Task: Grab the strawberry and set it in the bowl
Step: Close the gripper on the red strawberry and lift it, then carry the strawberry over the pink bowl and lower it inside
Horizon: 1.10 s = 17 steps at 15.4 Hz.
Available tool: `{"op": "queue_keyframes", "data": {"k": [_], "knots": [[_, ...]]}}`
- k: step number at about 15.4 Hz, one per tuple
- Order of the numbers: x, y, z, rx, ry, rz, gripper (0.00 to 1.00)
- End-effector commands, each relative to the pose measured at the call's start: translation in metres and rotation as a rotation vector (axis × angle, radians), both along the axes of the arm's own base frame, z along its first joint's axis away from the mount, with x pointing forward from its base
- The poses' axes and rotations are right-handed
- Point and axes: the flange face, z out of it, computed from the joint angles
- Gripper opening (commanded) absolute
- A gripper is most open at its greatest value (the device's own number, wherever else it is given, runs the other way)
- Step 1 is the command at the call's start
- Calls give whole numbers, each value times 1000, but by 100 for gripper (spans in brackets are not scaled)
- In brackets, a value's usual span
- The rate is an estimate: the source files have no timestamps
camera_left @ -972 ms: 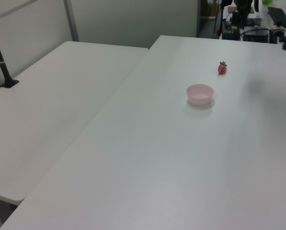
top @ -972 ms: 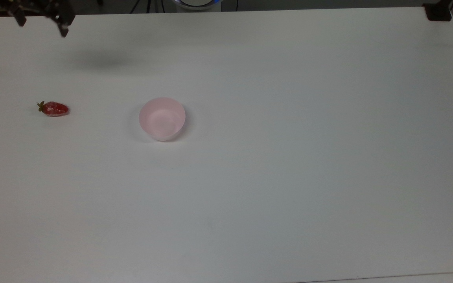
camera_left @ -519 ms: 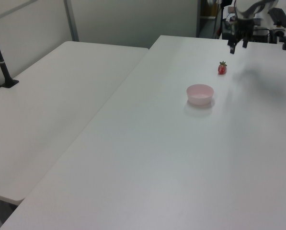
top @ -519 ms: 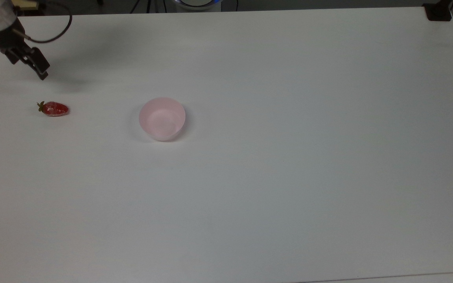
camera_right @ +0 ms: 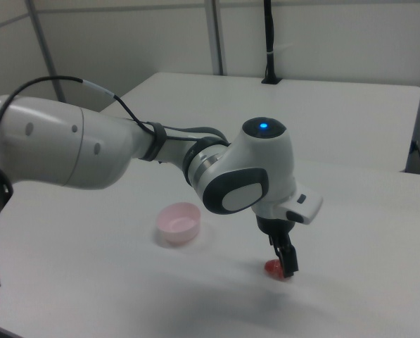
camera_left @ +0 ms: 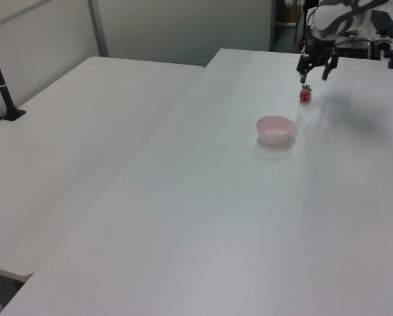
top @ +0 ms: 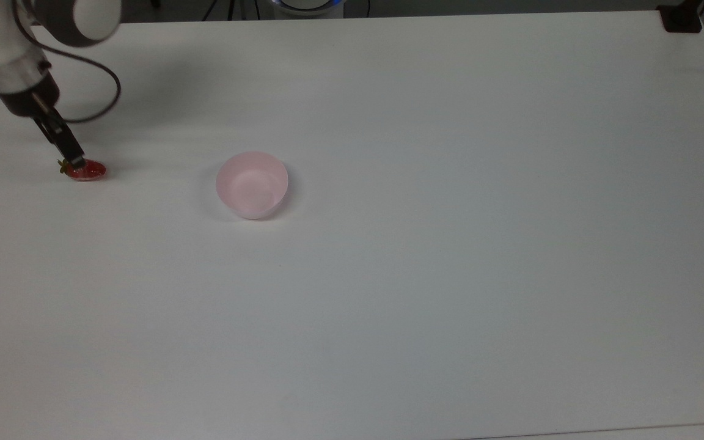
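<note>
Now down at the strawberry (top: 88, 172) by the table (top: 450, 305) edge, up near the top view's far-left corner a second ago: gripper (camera_left: 316, 70), fingers spread, hovering just over fruit for the grasp. Bowl (top: 252, 184) well apart, empty.

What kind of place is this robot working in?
Probably a robotics lab or office: plain white tables, partition walls, and a camera pole clamped to the neighbouring table.
</note>
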Motion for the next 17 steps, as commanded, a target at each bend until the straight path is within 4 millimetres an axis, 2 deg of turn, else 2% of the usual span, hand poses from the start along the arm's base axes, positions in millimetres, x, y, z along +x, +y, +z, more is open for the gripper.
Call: {"op": "queue_keyframes", "data": {"k": [1, 3, 5, 6, 9, 11, 12, 13, 14, 15, 17], "knots": [[25, 30, -26, 3, -9, -91, 98], [27, 34, -38, 6, 9, -83, 98], [29, 37, -39, -9, 19, -62, 89], [28, 35, -39, -16, 23, -58, 78], [27, 33, -37, -24, 24, -51, 36], [28, 34, -36, -25, 23, -47, 28], [28, 35, -33, -28, 19, -41, 28], [32, 45, -23, -30, 13, -9, 28], [48, 83, -2, -29, -8, 85, 29], [55, 118, 12, -19, 15, 176, 31], [62, 171, 32, -16, 58, 295, 32]]}}
